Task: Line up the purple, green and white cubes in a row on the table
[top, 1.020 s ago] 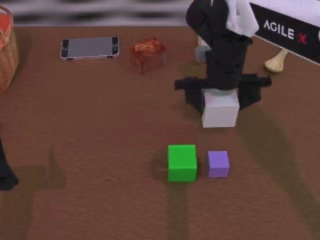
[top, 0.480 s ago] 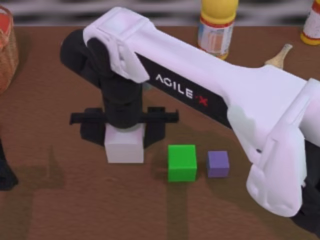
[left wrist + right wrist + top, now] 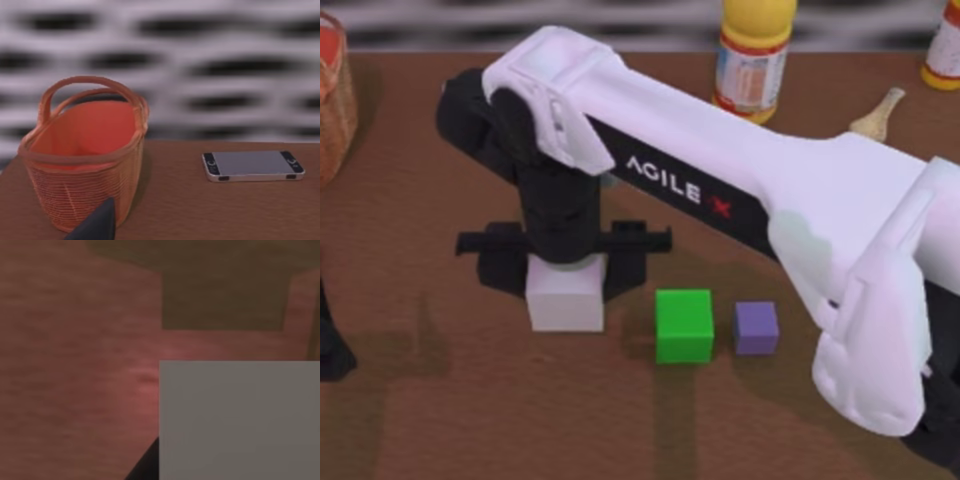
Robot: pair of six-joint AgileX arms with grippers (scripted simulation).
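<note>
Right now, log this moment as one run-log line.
right gripper: over white cube, left of green cube | purple cube: row's right end | left arm: parked, table's left edge

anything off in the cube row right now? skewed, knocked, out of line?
Nothing stands out. The white cube, under the right hand, sits square, left of the green cube and purple cube, only a touch farther back. The left arm is parked at the table's left edge.

You see a white cube [image 3: 565, 305], bright green cube [image 3: 683, 324], light purple cube [image 3: 756, 327] and reddish-brown wood-grained table [image 3: 470, 400].
</note>
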